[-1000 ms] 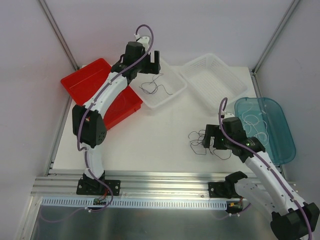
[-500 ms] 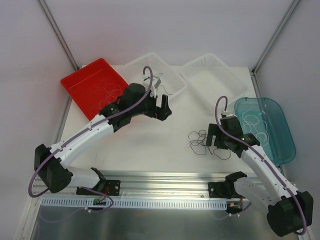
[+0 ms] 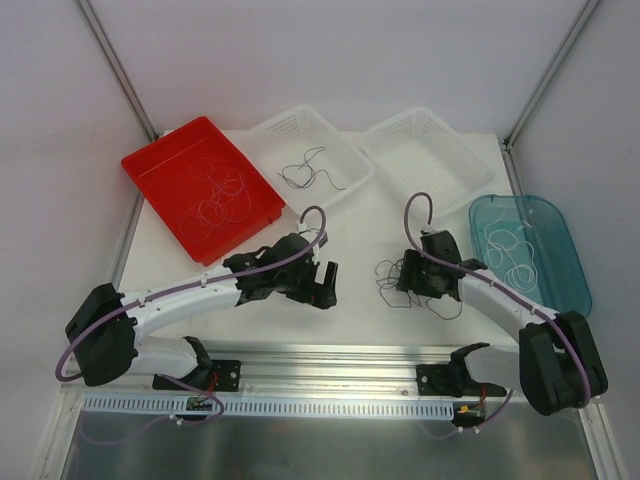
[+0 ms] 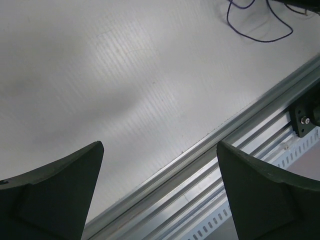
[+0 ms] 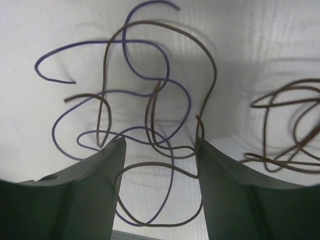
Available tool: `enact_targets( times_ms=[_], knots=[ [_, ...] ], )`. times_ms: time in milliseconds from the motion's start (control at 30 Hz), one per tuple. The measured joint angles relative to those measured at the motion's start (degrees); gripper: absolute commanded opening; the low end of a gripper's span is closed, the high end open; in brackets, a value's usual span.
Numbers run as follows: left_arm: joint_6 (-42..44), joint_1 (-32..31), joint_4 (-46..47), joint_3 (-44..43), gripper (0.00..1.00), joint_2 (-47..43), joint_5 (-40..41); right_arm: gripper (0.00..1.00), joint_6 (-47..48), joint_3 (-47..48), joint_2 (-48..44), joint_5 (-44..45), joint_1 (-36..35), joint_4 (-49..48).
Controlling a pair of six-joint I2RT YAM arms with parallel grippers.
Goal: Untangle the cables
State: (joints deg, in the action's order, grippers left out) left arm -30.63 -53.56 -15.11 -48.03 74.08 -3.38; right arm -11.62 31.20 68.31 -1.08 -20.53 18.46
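A tangle of thin purple and brown cables [image 3: 395, 280] lies on the white table right of centre. In the right wrist view the purple cable [image 5: 170, 105] and brown cable [image 5: 200, 65] loop over each other. My right gripper [image 3: 412, 283] is open and low over the tangle, its fingers [image 5: 100, 165] straddling several loops [image 5: 159, 145]. My left gripper [image 3: 322, 288] is open and empty, low over bare table near the front edge, left of the tangle. Its fingers [image 4: 55, 175] frame the table edge, and one purple loop [image 4: 255, 25] shows at the top right.
A red tray [image 3: 160, 165] with cables stands at the back left. A clear basket [image 3: 345, 150] holds a dark cable, with a second basket [image 3: 440, 135] beside it. A teal tray [image 3: 560, 240] with white cables sits at the right. An aluminium rail [image 3: 330, 360] runs along the front.
My left arm swung from the clear basket down to the table's front centre, gripper empty. My right gripper moved left and lowered onto the tangle.
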Motion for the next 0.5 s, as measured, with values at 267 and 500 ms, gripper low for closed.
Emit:
enact_targets(
  times_ms=[267,500],
  knots=[
    [-4.7,0.0,0.0,5.7,0.96,-4.1,2.4,0.33,-4.2,1.7,7.3,-3.9,-8.2,-10.1],
    [-6.3,0.0,1.1,5.9,0.95,-3.7,4.9,0.33,-7.5,2.5,8.1,-6.1,-13.6,-11.2]
  ],
)
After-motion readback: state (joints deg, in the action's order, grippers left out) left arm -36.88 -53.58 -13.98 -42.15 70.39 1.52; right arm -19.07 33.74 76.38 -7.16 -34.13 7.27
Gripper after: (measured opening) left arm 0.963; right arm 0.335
